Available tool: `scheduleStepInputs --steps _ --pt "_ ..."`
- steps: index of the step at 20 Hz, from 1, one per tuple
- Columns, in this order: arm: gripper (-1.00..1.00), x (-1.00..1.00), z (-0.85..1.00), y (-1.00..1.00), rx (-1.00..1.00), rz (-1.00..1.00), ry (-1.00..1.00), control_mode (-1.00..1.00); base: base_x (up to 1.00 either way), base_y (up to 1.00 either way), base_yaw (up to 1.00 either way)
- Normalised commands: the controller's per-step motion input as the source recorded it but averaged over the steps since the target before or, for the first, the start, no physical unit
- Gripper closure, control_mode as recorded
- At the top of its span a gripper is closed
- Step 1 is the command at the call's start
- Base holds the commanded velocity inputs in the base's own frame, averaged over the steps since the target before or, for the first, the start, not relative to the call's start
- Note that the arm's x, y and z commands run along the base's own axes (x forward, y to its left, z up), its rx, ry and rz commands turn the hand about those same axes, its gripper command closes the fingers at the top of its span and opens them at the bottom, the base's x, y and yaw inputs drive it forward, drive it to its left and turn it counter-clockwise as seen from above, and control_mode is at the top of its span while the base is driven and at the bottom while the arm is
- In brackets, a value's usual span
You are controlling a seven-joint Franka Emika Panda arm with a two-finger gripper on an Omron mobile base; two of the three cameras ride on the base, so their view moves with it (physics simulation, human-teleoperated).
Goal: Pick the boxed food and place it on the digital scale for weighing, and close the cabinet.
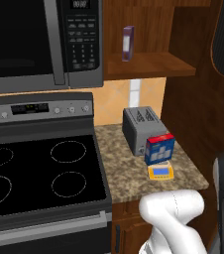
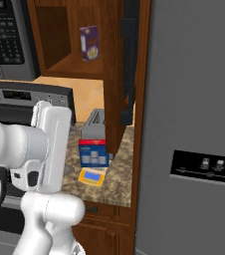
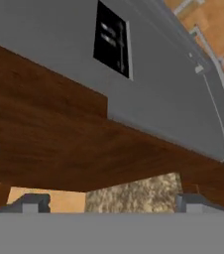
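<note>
The boxed food [image 1: 159, 149], a small blue box with a red top band, stands upright on the yellow digital scale [image 1: 161, 172], whose blue display shows in front of it. Both also appear in the right base view, the boxed food [image 2: 93, 153] above the scale [image 2: 93, 176]. The reddish-brown cabinet [image 1: 148, 63] is open, and its door [image 1: 191, 99] swings out over the counter's right end. From the right the door [image 2: 115, 74] is edge-on, with its black bar handle [image 2: 129, 60]. My gripper [image 3: 113, 203] is open and empty, close to the wooden door [image 3: 59, 139].
A purple box [image 1: 128, 43] stands on the cabinet shelf. A grey toaster [image 1: 141, 129] sits behind the scale on the granite counter [image 1: 124, 168]. The stove [image 1: 39, 173] and microwave [image 1: 39, 39] are to the left. A grey fridge [image 2: 194, 124] stands to the right.
</note>
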Motion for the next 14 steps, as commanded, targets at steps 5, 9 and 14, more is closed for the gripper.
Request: scheduleStepInputs --steps 5,9,14 --pt "-1.0 -0.85 -0.22 -0.36 0.11 0.13 -0.41 -1.0 0.0 0.0 0.0" --pt "-1.0 -0.53 -0.15 -0.41 0.16 0.1 -0.41 -1.0 0.0 0.0 0.0" --pt "-1.0 0.01 -0.01 -0.39 0.2 0.11 -0.29 -1.0 0.0 0.0 0.0"
